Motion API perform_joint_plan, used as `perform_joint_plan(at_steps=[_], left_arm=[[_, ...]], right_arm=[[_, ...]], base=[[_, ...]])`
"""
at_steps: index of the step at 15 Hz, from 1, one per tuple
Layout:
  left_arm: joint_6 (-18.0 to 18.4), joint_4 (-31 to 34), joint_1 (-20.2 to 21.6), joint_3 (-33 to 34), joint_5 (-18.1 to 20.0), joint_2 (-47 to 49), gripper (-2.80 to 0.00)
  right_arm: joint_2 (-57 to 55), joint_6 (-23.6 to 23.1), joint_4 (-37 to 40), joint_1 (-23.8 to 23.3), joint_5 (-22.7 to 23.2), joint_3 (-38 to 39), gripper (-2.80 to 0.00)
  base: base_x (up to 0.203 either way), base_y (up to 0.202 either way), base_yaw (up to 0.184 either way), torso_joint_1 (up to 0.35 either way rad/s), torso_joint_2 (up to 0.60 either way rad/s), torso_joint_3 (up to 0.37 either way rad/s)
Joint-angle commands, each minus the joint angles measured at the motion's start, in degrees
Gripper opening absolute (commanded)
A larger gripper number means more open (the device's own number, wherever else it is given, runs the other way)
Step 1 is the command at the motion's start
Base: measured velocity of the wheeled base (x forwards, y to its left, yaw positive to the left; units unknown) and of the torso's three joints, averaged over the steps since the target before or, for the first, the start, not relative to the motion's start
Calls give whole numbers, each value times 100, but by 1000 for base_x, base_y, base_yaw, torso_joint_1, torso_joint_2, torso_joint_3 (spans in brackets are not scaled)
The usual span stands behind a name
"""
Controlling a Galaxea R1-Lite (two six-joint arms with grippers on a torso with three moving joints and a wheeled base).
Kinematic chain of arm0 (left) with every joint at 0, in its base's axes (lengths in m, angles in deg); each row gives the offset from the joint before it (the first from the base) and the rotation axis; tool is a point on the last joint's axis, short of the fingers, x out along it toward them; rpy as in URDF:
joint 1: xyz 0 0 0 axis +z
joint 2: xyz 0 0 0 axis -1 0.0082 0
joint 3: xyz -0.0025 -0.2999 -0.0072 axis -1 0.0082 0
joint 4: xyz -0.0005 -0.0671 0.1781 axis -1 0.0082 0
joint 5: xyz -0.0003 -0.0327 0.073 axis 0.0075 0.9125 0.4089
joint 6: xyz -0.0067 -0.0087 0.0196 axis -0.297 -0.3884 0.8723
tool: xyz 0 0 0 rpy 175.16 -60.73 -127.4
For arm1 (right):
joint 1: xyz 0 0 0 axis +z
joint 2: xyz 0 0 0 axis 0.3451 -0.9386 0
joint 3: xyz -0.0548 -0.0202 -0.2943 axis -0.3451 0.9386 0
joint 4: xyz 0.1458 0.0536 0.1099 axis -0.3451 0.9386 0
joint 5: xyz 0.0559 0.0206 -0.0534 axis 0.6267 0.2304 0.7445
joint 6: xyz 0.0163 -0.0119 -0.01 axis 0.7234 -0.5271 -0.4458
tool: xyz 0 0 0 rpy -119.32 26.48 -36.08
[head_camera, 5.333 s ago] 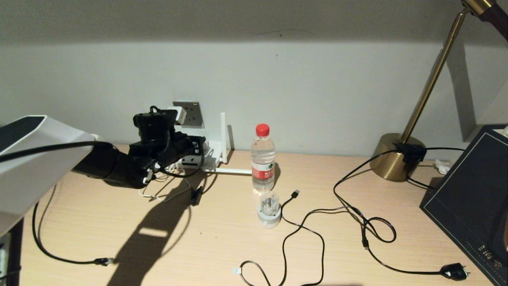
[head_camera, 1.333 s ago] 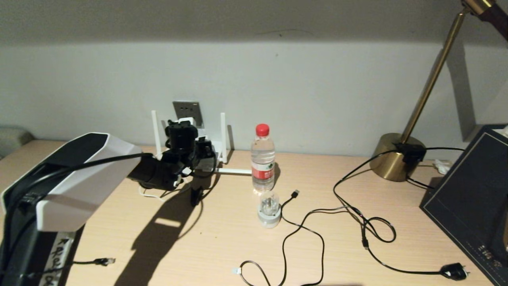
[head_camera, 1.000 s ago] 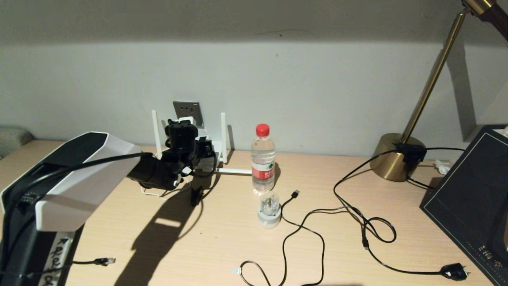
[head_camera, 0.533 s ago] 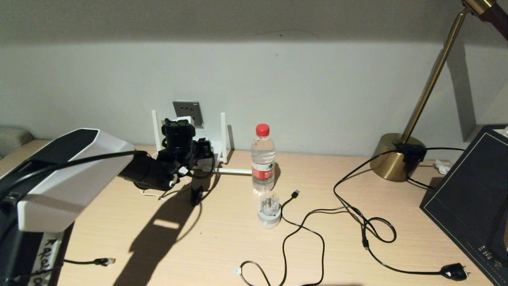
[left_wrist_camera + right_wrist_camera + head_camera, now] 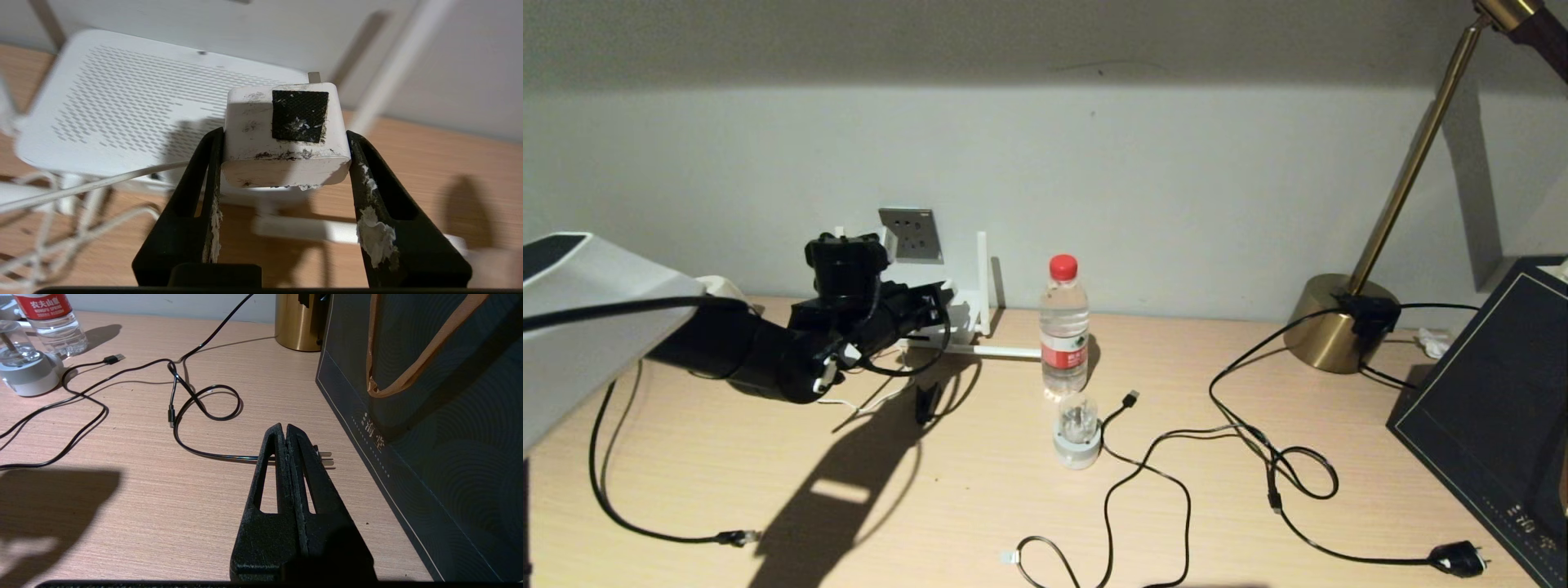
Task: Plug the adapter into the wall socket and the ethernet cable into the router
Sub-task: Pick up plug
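1. Two jobs, neither finished: the left gripper (image 5: pixel 286 143) clamps the adapter (image 5: pixel 286 136) between its black fingers (image 5: pixel 196 196), and the block's prongs are not yet seated in any hole.
2. Just ahead of the gripper and slightly above it, the wall socket (image 5: pixel 912 235) shows its dark holes bare; the adapter (image 5: pixel 888 242) hangs over the router, apparently short of contact.
3. Below and beyond the held block lies the router (image 5: pixel 135 110), its antennas standing on either side of the gripper's line of reach. The adapter's thin white cord (image 5: pixel 102 179) trails back under the fingers toward the desk.
4. Well behind the left gripper (image 5: pixel 882 273), near the desk's front edge, the ethernet cable (image 5: pixel 629 523) rests untouched, its plug (image 5: pixel 734 536) free on the wood.
5. The right gripper (image 5: pixel 286 435) sits far from the work, fingers pressed together on nothing, beside a dark paper bag (image 5: pixel 429 416) and over a black mains plug (image 5: pixel 322 456).
6. Judged from this, the first plug-in is not yet lined up; the entire cable step remains.
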Motion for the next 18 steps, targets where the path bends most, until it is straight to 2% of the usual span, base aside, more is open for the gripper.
perform_joint_plan(at_steps=[1,4,5,7,10,14,16,18], left_arm=[[-965,36,78,181,250,-546,-280],[-2570,95,299,225,693,-804,-280],[-3007,85,435,221,849,-861,-280],[-3691,59,797,166,1052,-848,-280],[-4812,-152,1077,86,1090,-852,-280],[-5874,-184,1160,-46,1112,-783,-280],[-6287,-185,1157,-202,1163,-599,-280],[-6470,-316,1159,-228,1396,-447,-280]], right_arm=[[0,-2,-5,2,2,62,-280],[0,-2,-5,2,2,62,-280],[0,-2,-5,2,2,62,-280],[0,-2,-5,2,2,62,-280],[0,-2,-5,2,2,62,-280],[0,-2,-5,2,2,62,-280],[0,-2,-5,2,2,62,-280],[0,-2,-5,2,2,62,-280]], base=[[0,0,0,0,0,0],[0,0,0,0,0,0],[0,0,0,0,0,0],[0,0,0,0,0,0],[0,0,0,0,0,0],[0,0,0,0,0,0],[0,0,0,0,0,0],[0,0,0,0,0,0]])
